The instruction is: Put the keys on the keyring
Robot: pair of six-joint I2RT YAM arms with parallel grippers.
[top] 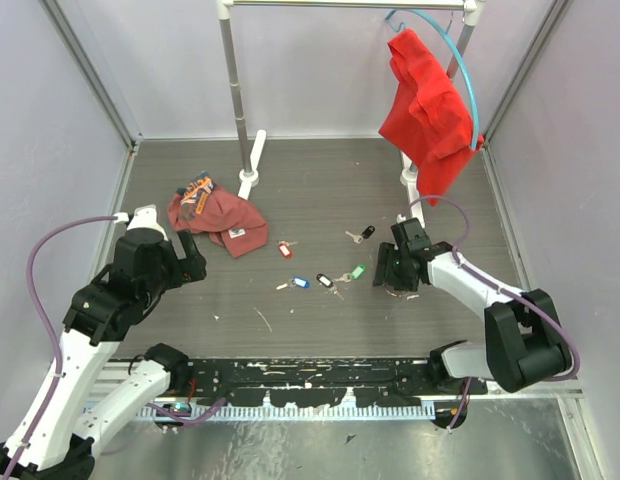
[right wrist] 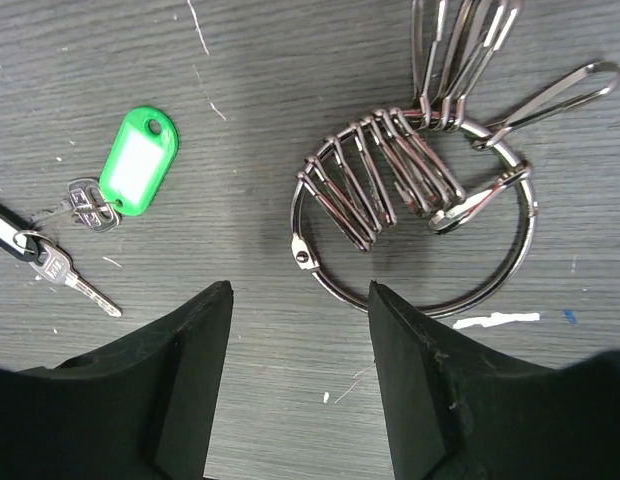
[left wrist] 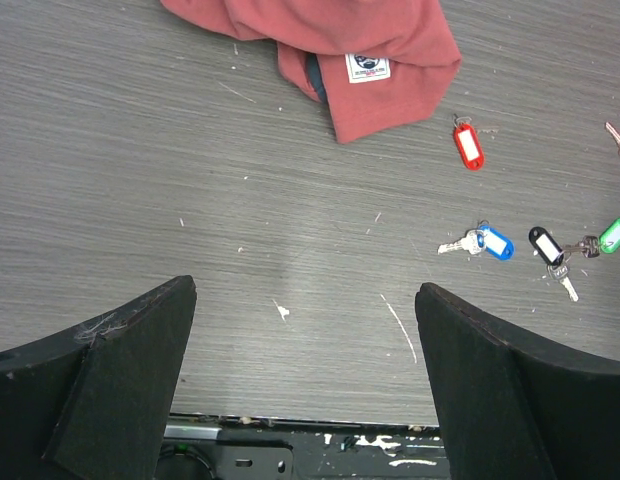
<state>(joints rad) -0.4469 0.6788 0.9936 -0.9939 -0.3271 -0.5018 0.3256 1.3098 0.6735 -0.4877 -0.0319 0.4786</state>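
Top external view: a grey wood-grain desk (top: 320, 190) fills the frame, with a metal rail stand (top: 230, 80) at its upper edge. A red shirt (top: 425, 105) hangs from a blue hoop hanger (top: 460, 60) at upper right. A second red garment (top: 215, 215) lies crumpled at centre left, just above the left gripper (left wrist: 305, 295). That gripper is spread wide over bare desk, holding nothing.

The right gripper (right wrist: 300, 295), right of centre, is parted about halfway and empty. Its wrist view shows the keyring (right wrist: 302, 256) lying flat just above the fingertips. A row of wire clips crowds the ring's upper half, and a snap hook sticks out toward the upper right. No key is threaded on it.

The keys are scattered mid-desk between the two arms, none covered by cloth. The green-tagged key (right wrist: 140, 160) lies nearest, just left of the ring. A black-tagged key (top: 325, 281) and a blue-tagged key (top: 299, 283) sit further left. The red-tagged key (top: 284, 249) lies near the crumpled garment, and another black-tagged one (top: 365, 233) sits above the group.
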